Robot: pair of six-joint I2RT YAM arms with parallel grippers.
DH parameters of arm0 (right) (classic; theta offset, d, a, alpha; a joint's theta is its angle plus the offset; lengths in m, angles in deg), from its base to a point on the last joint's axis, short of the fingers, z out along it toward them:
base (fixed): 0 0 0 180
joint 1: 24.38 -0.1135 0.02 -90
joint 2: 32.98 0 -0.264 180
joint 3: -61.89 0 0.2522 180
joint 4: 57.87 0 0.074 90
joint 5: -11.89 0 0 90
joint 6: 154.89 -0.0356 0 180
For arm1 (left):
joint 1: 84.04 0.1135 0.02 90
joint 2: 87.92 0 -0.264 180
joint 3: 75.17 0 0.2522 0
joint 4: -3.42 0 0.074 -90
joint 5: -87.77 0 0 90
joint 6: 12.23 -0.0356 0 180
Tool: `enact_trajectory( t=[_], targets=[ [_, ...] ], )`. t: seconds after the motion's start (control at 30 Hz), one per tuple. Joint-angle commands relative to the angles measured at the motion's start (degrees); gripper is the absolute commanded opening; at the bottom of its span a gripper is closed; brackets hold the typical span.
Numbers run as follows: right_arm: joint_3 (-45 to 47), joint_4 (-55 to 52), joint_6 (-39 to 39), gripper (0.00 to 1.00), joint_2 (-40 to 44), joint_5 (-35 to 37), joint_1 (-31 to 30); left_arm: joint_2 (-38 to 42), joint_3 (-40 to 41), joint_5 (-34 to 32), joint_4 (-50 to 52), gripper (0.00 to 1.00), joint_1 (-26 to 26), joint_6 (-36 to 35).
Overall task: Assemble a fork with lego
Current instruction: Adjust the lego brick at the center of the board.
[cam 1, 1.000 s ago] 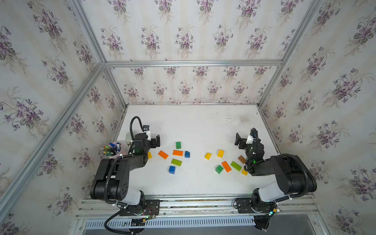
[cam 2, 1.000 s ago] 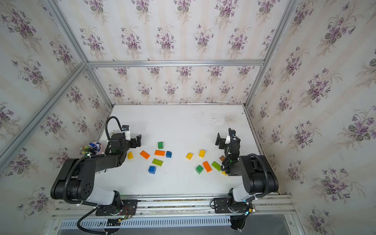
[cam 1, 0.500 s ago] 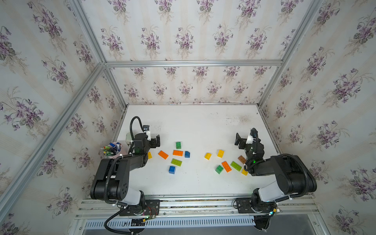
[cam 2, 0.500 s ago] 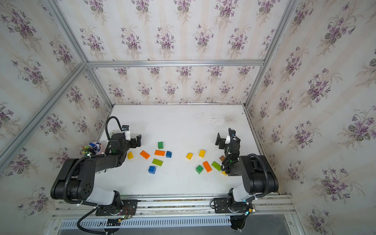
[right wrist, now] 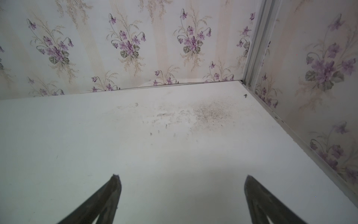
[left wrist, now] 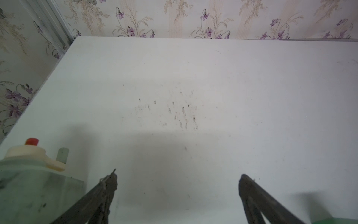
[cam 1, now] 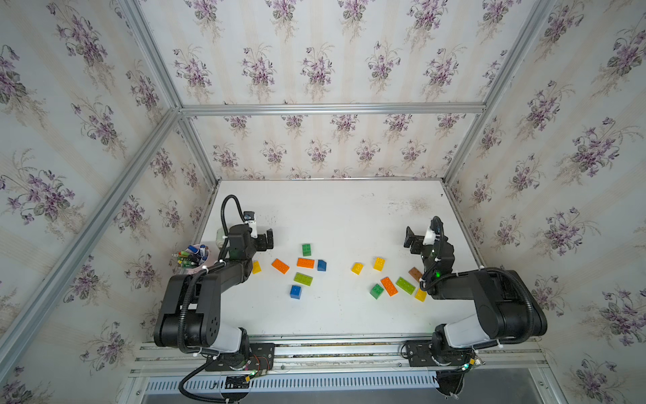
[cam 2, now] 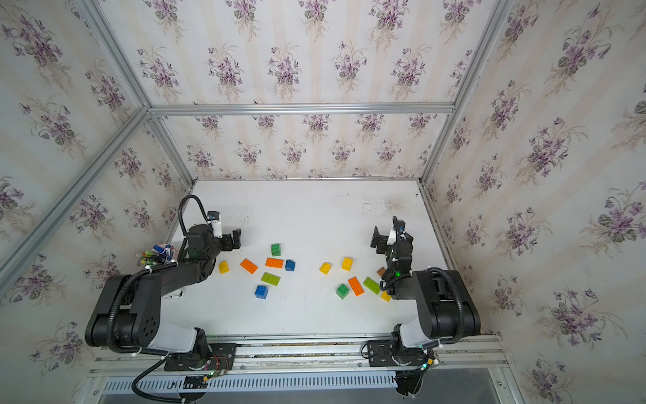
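The lego lies loose on the white table (cam 1: 335, 217) in two clusters. On the left are a dark green brick (cam 1: 307, 249), two orange bricks (cam 1: 280, 266), a lime brick (cam 1: 303, 278), two blue bricks (cam 1: 295, 291) and a yellow brick (cam 1: 256, 267). On the right are three yellow bricks (cam 1: 379, 263), a brown brick (cam 1: 415, 274), an orange brick (cam 1: 388, 286), a lime brick (cam 1: 405, 285) and a green brick (cam 1: 376, 291). My left gripper (cam 1: 267, 239) (left wrist: 178, 176) hangs open and empty behind the left cluster. My right gripper (cam 1: 410, 241) (right wrist: 182, 178) is open and empty behind the right cluster.
A cup of marker pens (cam 1: 192, 257) stands at the table's left edge beside my left arm. A pale bottle with a red cap (left wrist: 25, 155) shows close to the left gripper. Papered walls enclose the table on three sides.
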Motion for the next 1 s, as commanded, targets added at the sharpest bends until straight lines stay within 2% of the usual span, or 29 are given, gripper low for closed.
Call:
enact_trajectory(
  t=[0.0, 0.23, 0.5, 0.63, 0.8, 0.97],
  targets=[
    [-3.86, -11.23, 1.40, 0.95, 3.13, -2.61, -0.17, 0.90, -5.73, 0.38, 13.90, 1.00, 0.49, 2.37],
    [-13.26, -29.69, 0.07, 0.96, 9.09, -10.48, -2.89, 5.20, -11.93, 3.83, 29.99, 1.00, -0.19, 9.51],
    [-23.46, -44.16, 2.15, 0.98, 6.52, -11.45, -15.65, 10.38, -12.20, 8.59, 39.60, 1.00, -3.62, 18.65],
    [-26.67, -47.92, 1.58, 0.96, 3.76, -11.54, -22.35, 11.31, -11.50, 10.76, 42.35, 1.00, -6.50, 22.08],
    [-26.97, -47.71, -3.43, 0.91, 2.43, -13.74, -27.20, 10.83, -12.20, 12.49, 45.52, 1.00, -10.86, 26.17],
    [-26.59, -48.18, -5.55, 0.88, 1.54, -15.11, -32.42, 5.53, -15.62, 10.30, 47.33, 1.00, -16.40, 28.07]
  ],
)
